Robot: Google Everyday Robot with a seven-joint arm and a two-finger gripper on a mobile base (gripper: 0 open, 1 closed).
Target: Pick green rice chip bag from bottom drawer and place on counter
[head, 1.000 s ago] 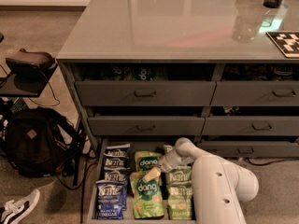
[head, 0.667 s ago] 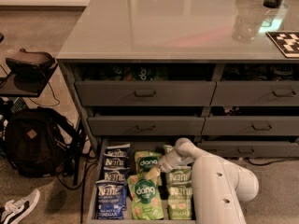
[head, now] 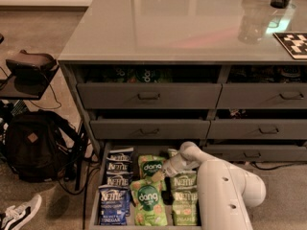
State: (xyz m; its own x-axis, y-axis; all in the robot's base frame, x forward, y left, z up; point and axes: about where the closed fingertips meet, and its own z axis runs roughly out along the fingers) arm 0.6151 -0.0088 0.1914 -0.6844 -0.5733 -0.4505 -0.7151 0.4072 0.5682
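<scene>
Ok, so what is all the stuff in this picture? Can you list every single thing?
glossy bright-green "dang" snack bags: two, bright green, middle of the open drawer
blue "Kettle" snack bags: at least three, blue, drawer's left side
olive-green "Kettle" snack bags: at least two, paler green, drawer's right side
wide dark grey bottom drawer: one, pulled open near the floor
dark grey drawers with bar handles: several, above and beside it
glossy grey countertop: one, on top
black-and-white checkered square: one, countertop's right edge
black backpack: one, floor, left
black-and-white sneaker: one, bottom-left corner
white robot arm: one, lower right
gripper: one, between the two "dang" bags
</scene>
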